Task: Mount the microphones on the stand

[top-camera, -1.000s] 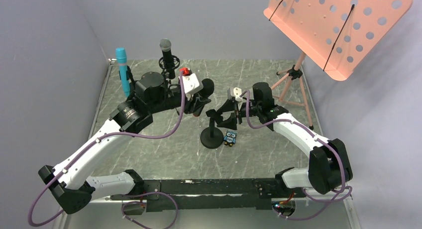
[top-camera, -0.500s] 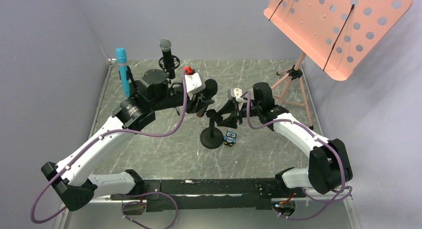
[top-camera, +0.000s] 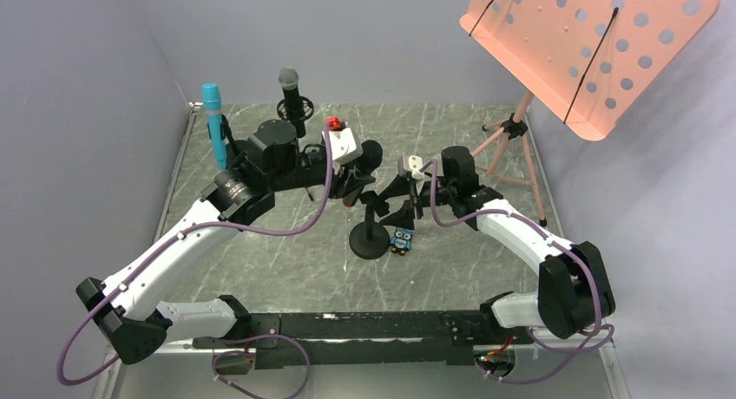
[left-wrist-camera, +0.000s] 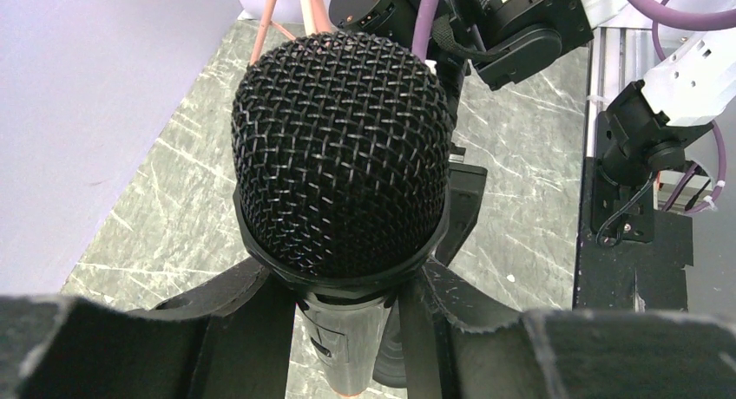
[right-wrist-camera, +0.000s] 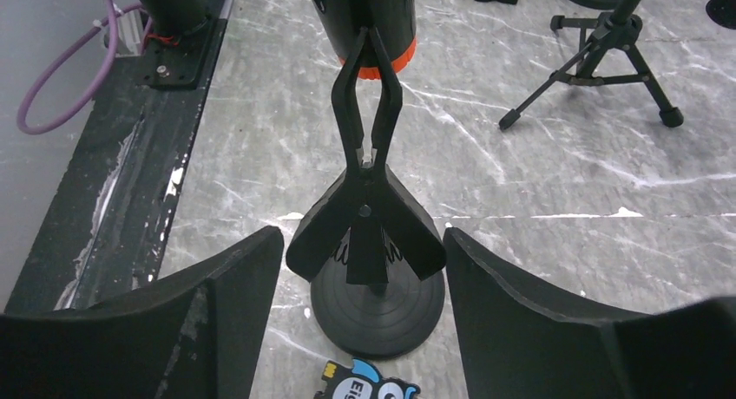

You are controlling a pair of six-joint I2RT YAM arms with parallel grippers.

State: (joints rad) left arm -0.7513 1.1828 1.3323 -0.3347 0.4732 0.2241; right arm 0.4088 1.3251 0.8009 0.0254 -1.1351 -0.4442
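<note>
- Left gripper (left-wrist-camera: 347, 312): jaws clamped on the all-black stick microphone with the orange end ring (left-wrist-camera: 340, 165), gripping the body just below the mesh head.
- That microphone is in the air over the grey marble-pattern worktop (top-camera: 451, 139), orange end aimed at the small black stand with a round base (right-wrist-camera: 377, 308).
- In the right wrist view the orange end sits right at the tips of the stand's black spring clip (right-wrist-camera: 368, 113). It is not seated in the clip.
- Right gripper (right-wrist-camera: 364, 243): jaws spread wide, flanking the clip's two squeeze wings. I can't tell if the pads touch the wings. The clip tips look together, so I judge it isn't squeezing.
- Done, as far as visible: the light blue stick microphone (top-camera: 212, 126) and the black microphone with the silver mesh head (top-camera: 291, 88) stand upright at the back. They look mounted, but the left arm mostly hides their holders.
- Left: open the clip, push the third microphone in, release both jaws. Roughly two of three done.
</note>
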